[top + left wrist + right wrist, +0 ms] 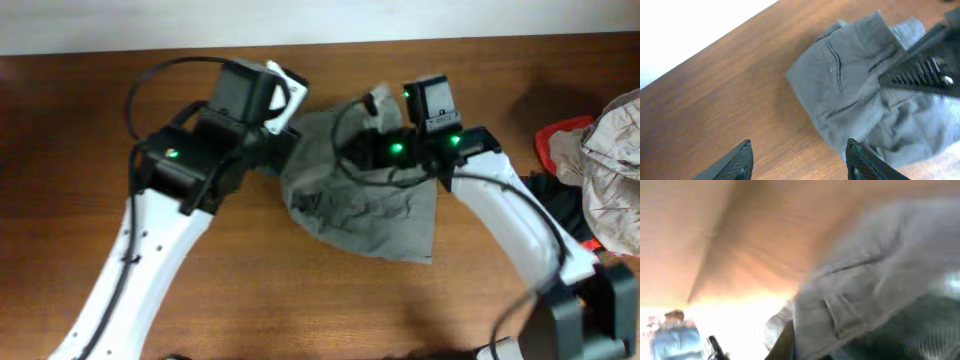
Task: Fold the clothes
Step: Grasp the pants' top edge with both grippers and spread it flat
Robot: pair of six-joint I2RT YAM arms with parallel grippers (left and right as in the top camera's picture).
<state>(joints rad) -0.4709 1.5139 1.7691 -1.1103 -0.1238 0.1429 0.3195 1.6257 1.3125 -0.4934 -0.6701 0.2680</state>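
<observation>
A grey garment (365, 205) lies crumpled at the middle of the wooden table. It also shows in the left wrist view (860, 90), seams and a pocket facing up. My left gripper (283, 110) hovers at the garment's left edge. Its fingers (799, 159) are open and empty above bare wood, the right finger beside the cloth. My right gripper (376, 108) is at the garment's far edge, and grey cloth (865, 285) drapes over its finger (789, 341). That view is blurred. The right arm's dark body (922, 72) crosses over the garment.
A pile of other clothes (612, 150) sits at the right edge, with a red piece (558, 135) and a black piece (560, 200) beside it. The table's far edge (320, 45) meets a white wall.
</observation>
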